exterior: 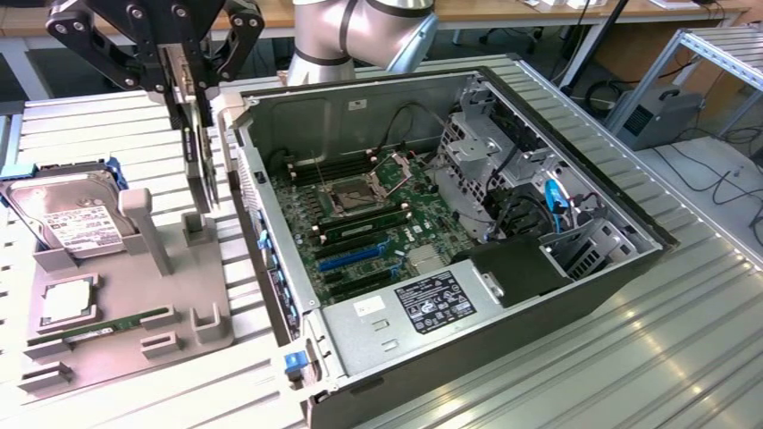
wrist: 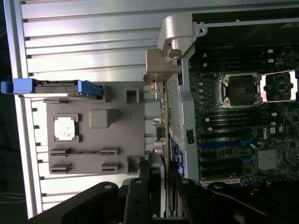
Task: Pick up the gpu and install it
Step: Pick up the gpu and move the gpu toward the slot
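The gpu [exterior: 203, 152] is a thin dark card seen edge-on. It hangs upright between the grey parts tray [exterior: 120, 349] and the open computer case [exterior: 477, 223]. My gripper [exterior: 188, 89] is above it, shut on the card's upper edge, with black fingers [wrist: 140, 191] on either side. In the wrist view the gpu [wrist: 164, 135] runs as a narrow strip along the case wall, and its silvery end bracket [wrist: 161, 65] is at the far end from my gripper [wrist: 161, 186]. Its lower end is in the air between the tray and the case.
The tray holds a hard drive [exterior: 71, 219] with blue rails, a CPU [exterior: 66, 304] and a green RAM stick [exterior: 102, 326]. Inside the case lie the motherboard with blue slots [exterior: 357, 259], a CPU socket [exterior: 357, 192], a drive cage [exterior: 477, 152] and the power supply [exterior: 435, 304].
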Action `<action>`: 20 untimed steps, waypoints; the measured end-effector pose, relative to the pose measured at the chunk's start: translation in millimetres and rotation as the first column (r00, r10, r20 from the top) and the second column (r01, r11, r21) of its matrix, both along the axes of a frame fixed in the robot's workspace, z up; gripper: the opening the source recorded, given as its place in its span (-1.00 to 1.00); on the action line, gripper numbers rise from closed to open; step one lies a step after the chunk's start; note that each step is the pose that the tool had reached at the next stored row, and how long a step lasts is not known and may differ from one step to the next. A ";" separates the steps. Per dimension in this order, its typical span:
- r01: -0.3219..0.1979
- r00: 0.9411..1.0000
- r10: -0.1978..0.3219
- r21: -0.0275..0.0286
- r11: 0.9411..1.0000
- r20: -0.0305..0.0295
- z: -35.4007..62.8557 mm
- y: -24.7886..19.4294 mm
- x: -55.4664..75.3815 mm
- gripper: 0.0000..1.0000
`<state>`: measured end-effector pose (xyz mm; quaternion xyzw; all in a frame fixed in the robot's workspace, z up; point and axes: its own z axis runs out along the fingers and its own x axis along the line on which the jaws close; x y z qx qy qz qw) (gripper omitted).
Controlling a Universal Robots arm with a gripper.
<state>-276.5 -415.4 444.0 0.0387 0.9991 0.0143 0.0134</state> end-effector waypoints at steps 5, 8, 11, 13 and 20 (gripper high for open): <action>0.000 1.000 0.000 -0.001 1.000 0.000 0.0 0.0 1.4 -0.47; 0.000 1.000 0.000 -0.001 1.000 0.000 0.0 0.0 2.2 -0.47; 0.000 1.000 0.000 -0.001 1.000 0.000 0.0 0.0 3.1 -0.47; 0.000 1.000 0.000 -0.002 1.000 0.000 -0.1 0.0 3.9 -0.47; 0.000 1.000 0.000 -0.002 1.000 0.000 -0.1 0.0 6.0 -0.47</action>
